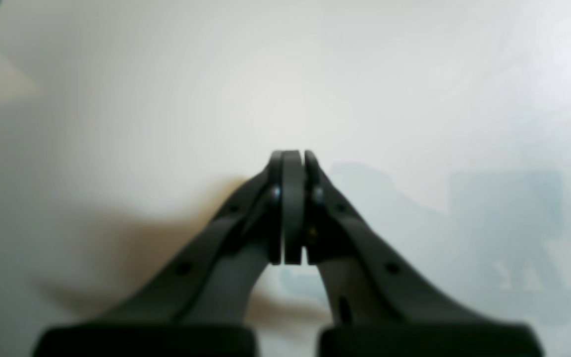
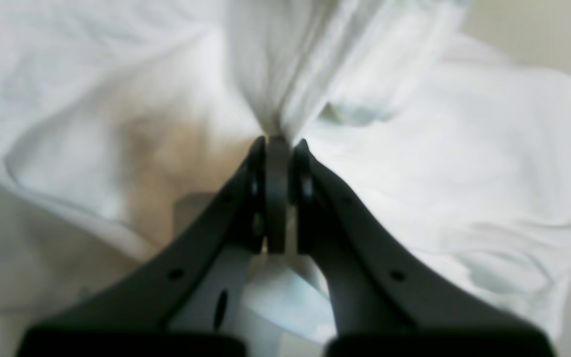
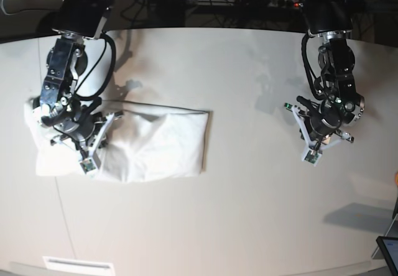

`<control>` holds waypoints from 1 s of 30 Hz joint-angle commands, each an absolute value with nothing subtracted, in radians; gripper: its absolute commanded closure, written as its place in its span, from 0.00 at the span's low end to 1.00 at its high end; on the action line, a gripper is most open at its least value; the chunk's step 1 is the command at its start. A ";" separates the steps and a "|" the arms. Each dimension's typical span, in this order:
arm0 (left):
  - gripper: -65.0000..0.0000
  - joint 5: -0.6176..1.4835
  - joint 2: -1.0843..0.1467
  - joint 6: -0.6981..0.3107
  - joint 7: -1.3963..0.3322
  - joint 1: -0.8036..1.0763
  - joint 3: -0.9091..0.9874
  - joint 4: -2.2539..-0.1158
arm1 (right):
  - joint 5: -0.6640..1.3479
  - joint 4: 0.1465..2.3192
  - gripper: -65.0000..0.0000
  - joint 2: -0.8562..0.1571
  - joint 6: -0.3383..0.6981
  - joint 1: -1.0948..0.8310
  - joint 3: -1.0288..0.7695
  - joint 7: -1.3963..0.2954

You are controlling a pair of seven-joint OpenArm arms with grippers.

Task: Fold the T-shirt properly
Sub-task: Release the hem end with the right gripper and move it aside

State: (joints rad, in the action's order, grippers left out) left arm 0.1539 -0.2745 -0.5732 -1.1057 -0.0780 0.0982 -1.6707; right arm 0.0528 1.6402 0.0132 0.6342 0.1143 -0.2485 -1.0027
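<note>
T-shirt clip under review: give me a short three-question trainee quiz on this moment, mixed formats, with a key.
1. True or false: the left hand is gripping the T-shirt.
2. Which hand is pinching cloth? A) left B) right C) both
3. Fill in: in the base view, the T-shirt lies on the table's ____ side.

Key: 1. False; it is shut on nothing, over bare table, away from the shirt. 2. B; the right hand is closed on a gathered bunch of white fabric. 3. Left.
</note>
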 commanded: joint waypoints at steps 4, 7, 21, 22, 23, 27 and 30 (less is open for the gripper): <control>1.00 0.153 -0.288 -0.567 -1.090 -0.094 0.101 -1.685 | 0.064 1.652 1.00 -0.048 0.630 0.173 -0.248 -1.043; 1.00 0.153 -0.285 -0.567 -1.092 -0.094 0.097 -1.685 | 0.064 1.639 1.00 -0.084 0.630 0.186 -0.197 -1.064; 1.00 0.162 -0.252 -0.568 -1.090 -0.102 0.097 -1.695 | 0.064 1.600 0.55 -0.104 0.444 0.189 -0.159 -1.069; 1.00 0.162 -0.242 -0.568 -1.090 -0.105 0.099 -1.698 | 0.064 1.624 0.54 -0.114 0.397 0.189 -0.159 -1.063; 1.00 0.162 -0.231 -0.568 -1.089 -0.105 0.097 -1.718 | 0.064 1.649 0.54 -0.124 0.349 0.186 -0.151 -1.043; 1.00 0.188 -0.153 -0.588 -1.087 -0.108 0.097 -1.851 | 0.064 1.730 0.54 -0.176 0.239 0.159 -0.105 -0.967; 1.00 0.288 -0.091 -0.674 -1.087 -0.147 0.082 -1.900 | 0.064 1.771 0.54 -0.186 0.193 0.122 -0.117 -0.888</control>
State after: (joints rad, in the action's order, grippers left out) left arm 0.2932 -0.0902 -0.6727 -1.1042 -0.1295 0.0853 -1.8896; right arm 0.0658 1.7508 -0.1761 0.2020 0.1017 -0.1108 -0.9058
